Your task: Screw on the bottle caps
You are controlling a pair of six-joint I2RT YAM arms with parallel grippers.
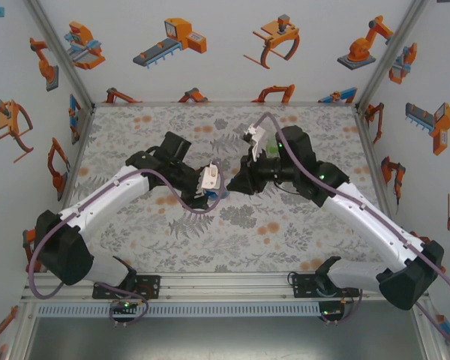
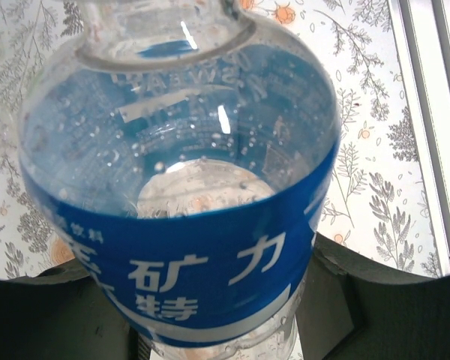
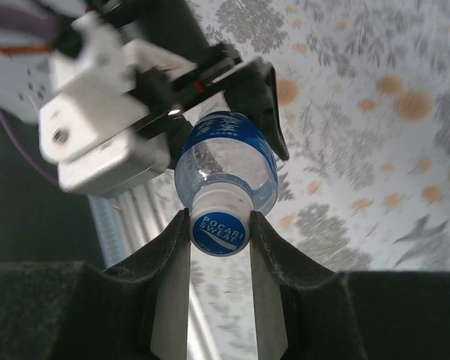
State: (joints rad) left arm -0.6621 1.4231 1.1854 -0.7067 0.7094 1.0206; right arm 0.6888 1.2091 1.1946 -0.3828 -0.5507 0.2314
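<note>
Right gripper [image 3: 219, 225] pinched narrow on blue cap [image 3: 219, 235], which sits on bottle neck, probably placed for twisting. Left gripper [image 2: 210, 322] clamps blue-label bottle [image 2: 180, 150] by its body, likely bracing against turn. Bottle at table [image 3: 375, 150] centre, between arms.

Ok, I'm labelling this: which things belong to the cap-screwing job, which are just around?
Job: clear plastic bottle with blue label; its round blue-and-white plastic cap; left gripper holding the bottle; right gripper shut on the cap.
Around: flower-patterned table cover; orange robot wall pictures.
</note>
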